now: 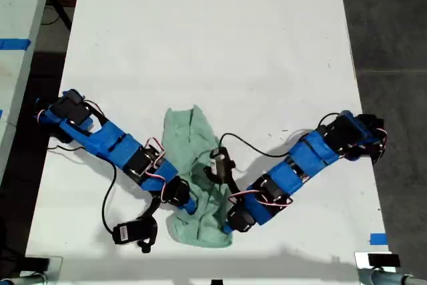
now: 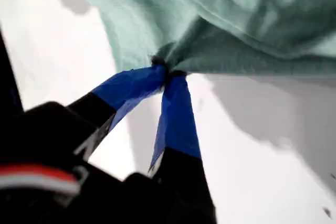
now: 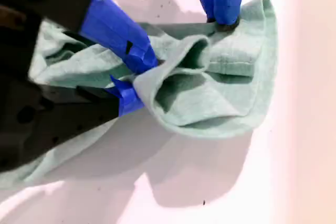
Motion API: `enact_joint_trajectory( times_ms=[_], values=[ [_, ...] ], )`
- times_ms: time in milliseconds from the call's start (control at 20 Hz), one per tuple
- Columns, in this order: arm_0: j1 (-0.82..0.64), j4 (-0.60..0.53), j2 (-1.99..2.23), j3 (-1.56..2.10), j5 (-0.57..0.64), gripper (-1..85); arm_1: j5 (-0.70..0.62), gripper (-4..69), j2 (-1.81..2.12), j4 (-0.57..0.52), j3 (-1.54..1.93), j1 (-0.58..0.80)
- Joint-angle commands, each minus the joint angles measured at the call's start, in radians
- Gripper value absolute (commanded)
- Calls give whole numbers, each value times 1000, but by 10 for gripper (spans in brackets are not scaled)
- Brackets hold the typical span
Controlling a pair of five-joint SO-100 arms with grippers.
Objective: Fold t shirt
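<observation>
Mint-green and wrinkled, the t shirt point(image 1: 190, 139) lies bunched in a long, narrow heap on the white table point(image 1: 200, 38), in the lower middle of the exterior view. Its upper end points toward the centre of the frame and its lower end lies near the table's bottom edge.

In the first wrist view the t shirt point(image 2: 220, 19) hangs gathered to a point, and my first gripper point(image 2: 167, 73) has its blue-taped fingers point(image 2: 176, 114) pressed together on that pinch of fabric. A grey shadow lies on the table below the cloth there.

In the second wrist view the t shirt point(image 3: 220, 77) is rolled into a loose fold with a rounded hem. My second gripper point(image 3: 137, 77) has its two blue-taped fingers point(image 3: 121, 30) closed on the edge of that fold, with cloth between them. A second pair of blue tips, close together, meets the hem at the far side of the same fold.

Two blue arms reach the heap in the exterior view, one from the exterior view's left point(image 1: 110, 141) and one from its right point(image 1: 300, 165). Both end at the lower part of the cloth. I cannot tell from the wrist views which is which.

A black cable point(image 1: 257, 148) loops from the arm on the right toward a small black module point(image 1: 221, 163) over the cloth. A strip of blue tape point(image 1: 378, 238) sits at the table's lower right corner.
</observation>
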Motion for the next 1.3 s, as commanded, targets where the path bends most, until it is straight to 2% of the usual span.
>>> enact_joint_trajectory(
  times_ms=[0, 100, 200, 300, 450, 500, 550, 650, 750, 800, 850, 900, 950, 1000, 1100, 1250],
  values=[
    [12, -25, 138, -67, 52, -2, -123, 22, 166, -152, -25, -17],
    [12, -17, 184, -61, 78, -2, -186, 22, 227, -190, -2, 6],
    [0, 64, 258, -37, 75, -2, -222, 22, 299, -184, 66, 60],
    [-40, 218, 333, -9, 48, -2, -247, 23, 356, -143, 130, 133],
    [-146, 531, 405, 32, -25, -2, -290, 23, 400, -60, 193, 259],
    [-189, 609, 423, 54, -29, -2, -304, 23, 408, -11, 195, 302],
    [-232, 640, 446, 86, -3, -2, -321, 23, 420, 26, 209, 344],
    [-314, 663, 480, 124, 67, 21, -345, 23, 446, 117, 216, 426],
    [-394, 676, 477, 161, 153, 164, -360, 23, 463, 216, 219, 506],
    [-428, 681, 465, 176, 189, 203, -362, 46, 471, 255, 233, 541],
    [-456, 683, 445, 183, 230, 234, -367, 96, 472, 298, 238, 574],
    [-479, 689, 423, 183, 278, 256, -376, 222, 469, 341, 238, 601],
    [-495, 695, 416, 193, 311, 269, -379, 311, 471, 390, 238, 626],
    [-511, 698, 425, 215, 333, 269, -383, 336, 480, 437, 238, 646],
    [-549, 701, 508, 287, 353, 267, -402, 343, 526, 514, 247, 689],
    [-644, 701, 744, 426, 357, 254, -425, 320, 618, 571, 264, 719]
  ],
)
